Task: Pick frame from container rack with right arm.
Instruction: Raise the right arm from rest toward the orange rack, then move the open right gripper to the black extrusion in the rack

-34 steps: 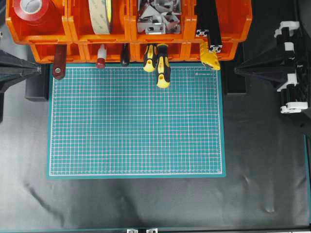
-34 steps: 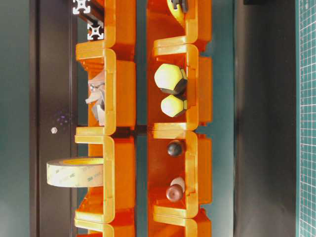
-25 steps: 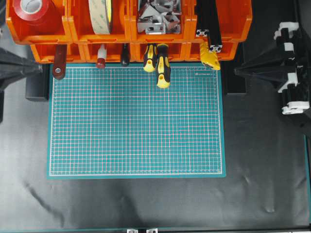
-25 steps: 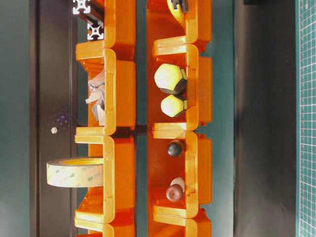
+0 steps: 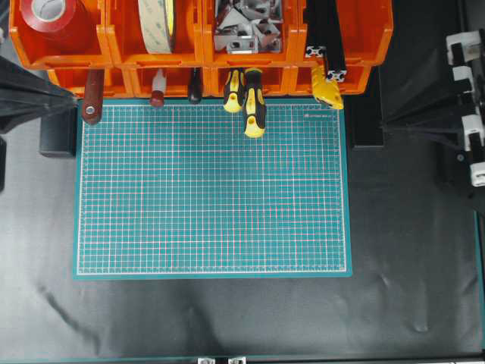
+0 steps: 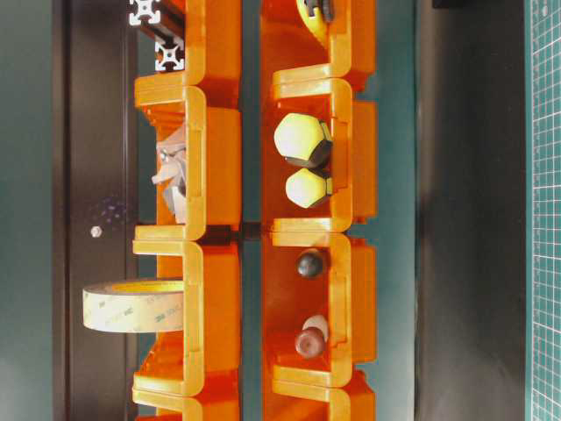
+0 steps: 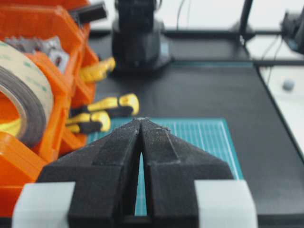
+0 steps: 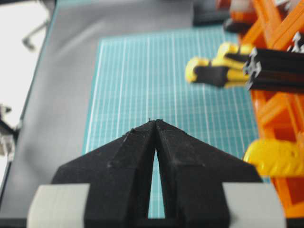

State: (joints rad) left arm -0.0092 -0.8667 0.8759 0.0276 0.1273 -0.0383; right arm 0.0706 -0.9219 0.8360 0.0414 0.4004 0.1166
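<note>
Right gripper point(image 8: 155, 121): pointing over the green mat point(image 5: 212, 189) with tips pressed together, holding nothing; now sitting lower along the right edge of the overhead view than half a second ago. Frame point(image 5: 331, 38): lying in the upper right bin of the container rack point(image 5: 189, 53), cut ends poking forward, untouched, well apart from the gripper. Left gripper point(image 7: 141, 121): likewise pinched closed, empty. Approach only beginning; opening and reaching both remaining.
</note>
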